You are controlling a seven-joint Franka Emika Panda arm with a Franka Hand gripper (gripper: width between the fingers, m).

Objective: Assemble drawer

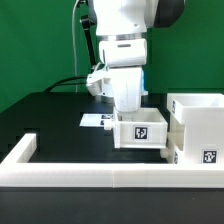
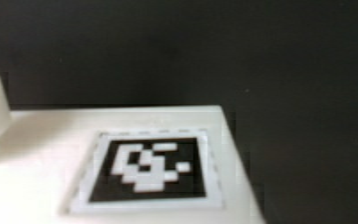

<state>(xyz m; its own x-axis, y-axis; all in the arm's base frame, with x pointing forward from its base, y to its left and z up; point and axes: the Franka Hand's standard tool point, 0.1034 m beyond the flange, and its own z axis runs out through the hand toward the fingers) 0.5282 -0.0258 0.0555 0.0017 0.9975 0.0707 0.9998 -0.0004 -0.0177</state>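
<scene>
Drawer parts are at the black table [image 1: 50,115]: a small tray [image 1: 141,131] with a tag on its front is held under the end effector [image 1: 128,106], just left of the tall housing [image 1: 198,120] at the exterior view's right. The low border wall [image 1: 90,177] runs in front. I cannot tell what the tray contains, but the end effector is clenched.

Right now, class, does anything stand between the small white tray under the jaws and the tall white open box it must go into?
Nothing visible: the small white plastic tray is just beside the tall white open-fronted box housing, no object between them.
</scene>
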